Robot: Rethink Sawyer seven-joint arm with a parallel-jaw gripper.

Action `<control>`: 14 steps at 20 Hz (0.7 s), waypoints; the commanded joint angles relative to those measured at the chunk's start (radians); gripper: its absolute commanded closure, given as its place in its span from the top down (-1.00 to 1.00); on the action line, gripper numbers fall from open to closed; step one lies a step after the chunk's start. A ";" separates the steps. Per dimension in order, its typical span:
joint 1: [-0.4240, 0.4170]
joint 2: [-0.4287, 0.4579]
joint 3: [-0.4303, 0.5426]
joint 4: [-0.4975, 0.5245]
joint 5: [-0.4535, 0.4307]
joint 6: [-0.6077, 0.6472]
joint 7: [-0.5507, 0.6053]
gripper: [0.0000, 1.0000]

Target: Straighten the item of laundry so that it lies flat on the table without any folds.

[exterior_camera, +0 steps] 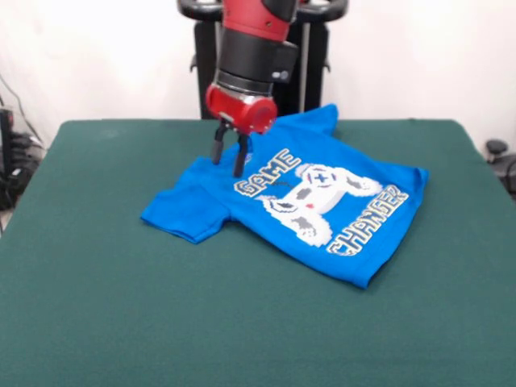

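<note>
The table (97, 306), covered in dark green cloth, fills the front view, and everything else can be placed against the blue T-shirt (355, 234) that lies on it a little toward the far side and slightly right of the table's middle. Left of the shirt the green surface is bare. The shirt's leftmost part is a short sleeve (181, 214) that juts out toward the left and near side, lying flat with its hem edge facing the viewer. Just right of that sleeve and farther back, the gripper (229, 160) hangs from the red and black arm (254, 48) over the shirt's left shoulder area; its two dark fingers point down with a wide gap between them, and whether their tips touch the cloth cannot be told. Right of the gripper, the shirt's body runs diagonally, printed side up, showing a white pixel game controller between the words "GAME" and "CHANGER" in pale outlined letters. At the far side, behind the print, a flap of blue cloth (318, 121) rises toward the table's back edge and looks bunched or folded rather than spread. The shirt's right part ends in a straight edge and a near corner pointing toward the viewer, with bare green table beyond it.
</note>
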 commanded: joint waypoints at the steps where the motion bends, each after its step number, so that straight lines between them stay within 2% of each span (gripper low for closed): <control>1: 0.079 0.056 0.119 0.020 0.103 0.010 0.240 1.00; 14: 0.228 0.068 0.129 0.051 0.272 0.008 0.296 1.00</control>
